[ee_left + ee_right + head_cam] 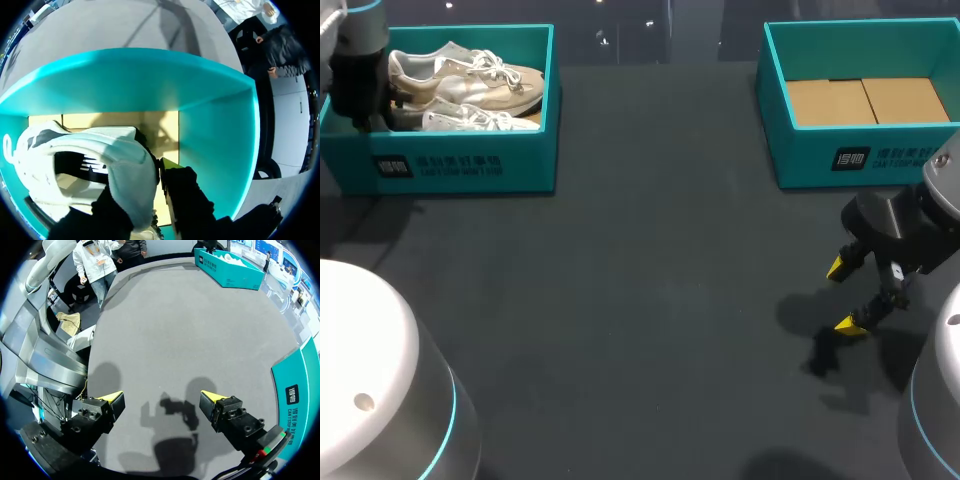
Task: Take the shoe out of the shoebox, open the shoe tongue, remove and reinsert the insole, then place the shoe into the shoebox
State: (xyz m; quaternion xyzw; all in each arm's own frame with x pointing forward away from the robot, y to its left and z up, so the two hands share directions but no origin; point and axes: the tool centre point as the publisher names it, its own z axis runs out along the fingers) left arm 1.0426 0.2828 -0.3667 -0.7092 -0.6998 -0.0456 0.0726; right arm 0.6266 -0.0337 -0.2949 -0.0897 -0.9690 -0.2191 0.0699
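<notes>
Two white and beige shoes (470, 78) lie in the teal shoebox (470, 165) at the far left of the table. My left arm (360, 70) reaches down into that box at the shoes' heel end. In the left wrist view the white heel of one shoe (130, 170) stands between the black fingers of my left gripper (140, 182), one finger inside the shoe and one outside, pressed on it. My right gripper (844, 296) hangs open above the bare table at the right, nothing between its yellow tips (162, 397).
A second teal box (840, 160) stands at the far right with only a cardboard floor inside. Its wall (300, 390) is close beside my right gripper. Dark table surface stretches between the two boxes.
</notes>
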